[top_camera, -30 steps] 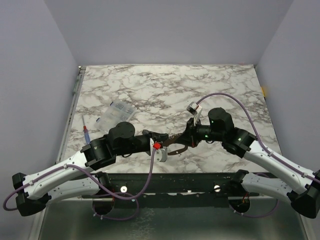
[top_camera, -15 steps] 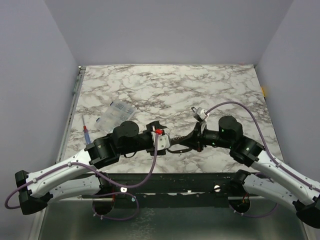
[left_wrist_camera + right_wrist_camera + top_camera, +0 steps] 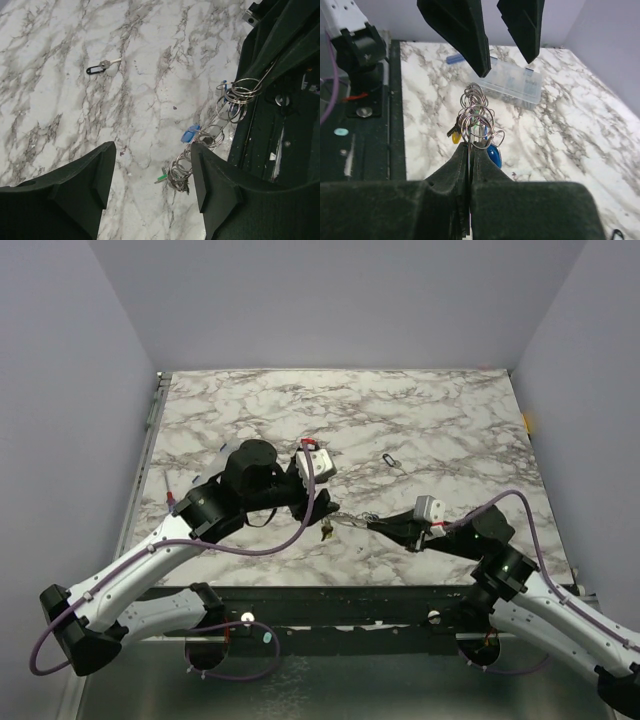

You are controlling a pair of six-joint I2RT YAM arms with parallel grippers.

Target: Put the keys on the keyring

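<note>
The keyring shows as a string of linked silver wire rings. My right gripper is shut on its top ring. The keys hang on the rings: a blue head, a yellow head, and a green one at the low end. My left gripper is open with nothing between its fingers, and the low end of the rings lies just by its right finger. In the top view the left gripper is left of the right gripper.
A small key with a black tag lies alone on the marble table, also visible from above. A clear compartment box sits behind the left fingers. A blue-and-red screwdriver lies by the left edge.
My left gripper has opened, let go of the rings and moved forward. My right arm has drawn back to the right, carrying the rings with the keys.
</note>
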